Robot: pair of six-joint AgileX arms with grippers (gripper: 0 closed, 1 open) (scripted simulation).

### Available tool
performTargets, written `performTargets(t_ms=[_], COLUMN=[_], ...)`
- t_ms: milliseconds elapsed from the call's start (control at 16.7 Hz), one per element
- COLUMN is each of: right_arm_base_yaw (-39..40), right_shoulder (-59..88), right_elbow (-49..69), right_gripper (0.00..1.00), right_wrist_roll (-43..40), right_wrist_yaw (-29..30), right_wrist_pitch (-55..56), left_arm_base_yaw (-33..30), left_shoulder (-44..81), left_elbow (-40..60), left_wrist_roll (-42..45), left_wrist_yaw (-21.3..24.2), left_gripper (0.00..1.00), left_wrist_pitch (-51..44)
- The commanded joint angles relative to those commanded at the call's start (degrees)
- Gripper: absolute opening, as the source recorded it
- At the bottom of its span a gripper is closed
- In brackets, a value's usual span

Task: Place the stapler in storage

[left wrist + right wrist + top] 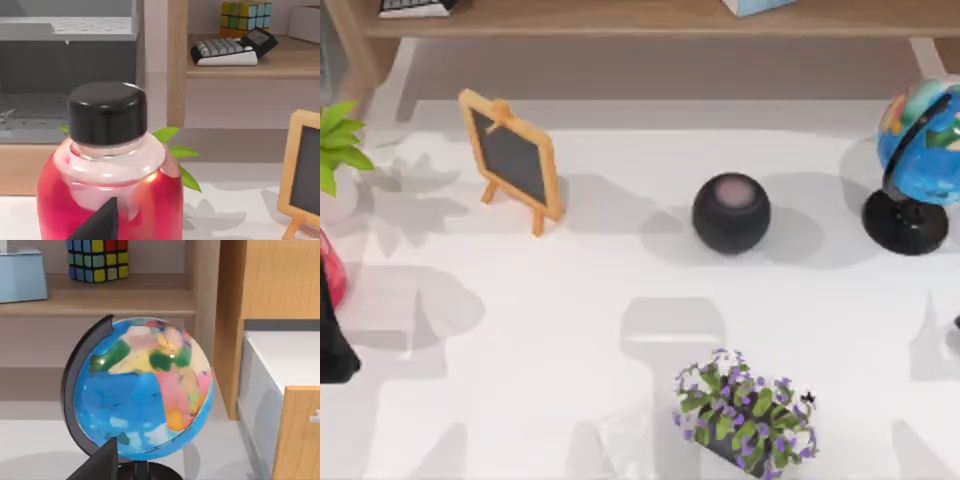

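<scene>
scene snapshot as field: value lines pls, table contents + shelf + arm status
table centre: round dark speaker with pale top
table back left: small wooden-framed chalkboard easel
table right edge: blue globe on black stand
table front: purple-flowered plant in dark pot
table left edge: red bottle with black cap, green leafy plant
shelf: grey-keyed calculator, colourful puzzle cube
stapler: not visible

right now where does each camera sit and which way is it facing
Top view: above the table, looking down on chalkboard, dark round speaker, globe, flower pot; left arm at left edge.
Left wrist view: low, facing a red bottle, shelf calculator behind; dark gripper tip.
Right wrist view: low, facing the globe; dark gripper tip.
Shared: both wrist views catch the Rubik's cube; the chalkboard shows in top and left wrist views.
</scene>
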Motion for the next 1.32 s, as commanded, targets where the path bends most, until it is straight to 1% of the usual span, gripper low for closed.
performTargets(t_ms=[240, 480, 1320], right_arm_base_yaw=[-0.02, -0.15, -0.86], right_shoulder=[1.76, 12.33, 77.24], right_elbow=[1.29, 8.35, 48.72], right_gripper=[1.00, 1.00, 1.00], right_wrist_roll=[-0.61, -3.94, -22.96], right_wrist_yaw=[0.00, -0.01, -0.09], right_wrist_pitch=[-1.14, -7.37, -43.00], left_arm_base_yaw=[0.00, 0.00, 0.00], left_shoulder=[0.00, 0.00, 0.00], left_elbow=[0.00, 0.00, 0.00], left_wrist_roll=[0.00, 0.00, 0.00], left_wrist_yaw=[0.00, 0.00, 0.00], left_gripper=[1.00, 1.00, 1.00], left_wrist_pitch=[0.00, 0.00, 0.00])
